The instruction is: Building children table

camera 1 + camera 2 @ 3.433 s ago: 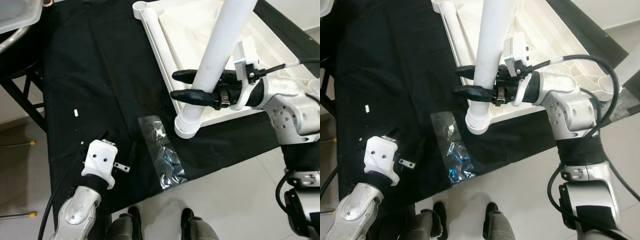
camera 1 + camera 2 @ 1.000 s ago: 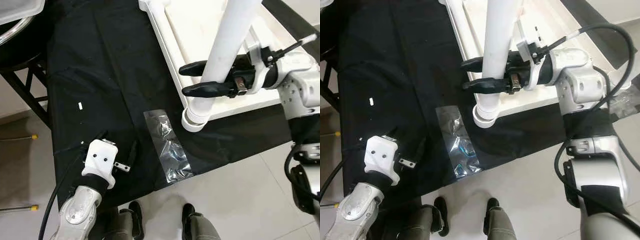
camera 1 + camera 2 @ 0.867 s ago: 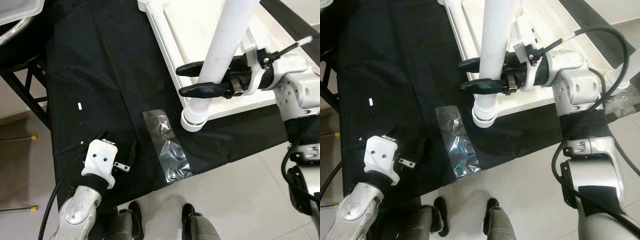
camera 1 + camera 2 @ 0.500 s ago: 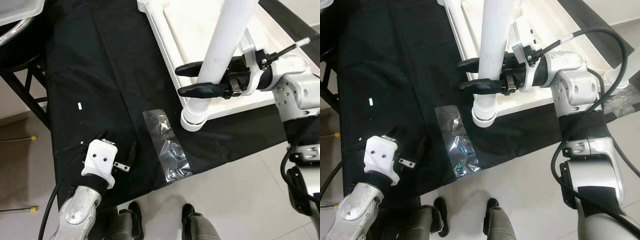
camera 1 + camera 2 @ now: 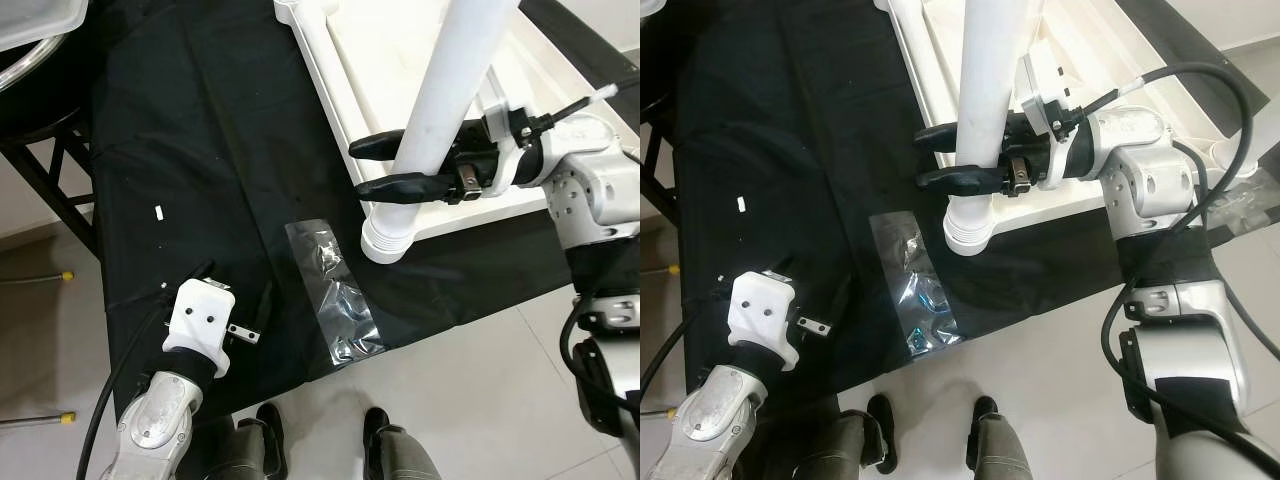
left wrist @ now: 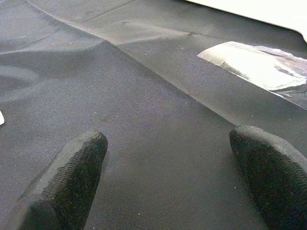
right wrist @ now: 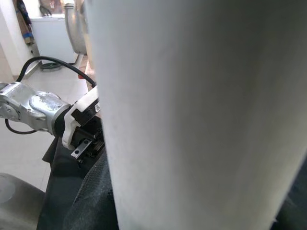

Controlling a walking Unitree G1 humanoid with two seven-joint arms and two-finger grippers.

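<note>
On the black cloth (image 5: 200, 150) a clear bag (image 5: 335, 305) lies between wide-jawed left gripper (image 6: 168, 177) and right gripper (image 5: 375, 167) clamping the white leg (image 5: 440, 110).

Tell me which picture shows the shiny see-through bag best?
The left eye view shows it best: the whole clear plastic bag lies flat on the black cloth, with shiny creases. The right eye view shows it whole too, with more glare. The left wrist view catches one bright corner. The right wrist view mostly shows the white table leg.

Silver jointed right arm (image 5: 1150, 190) with black cable; white wrist housing on left arm (image 5: 200, 325); long black ridged rubber fingers (image 6: 62, 187).
</note>
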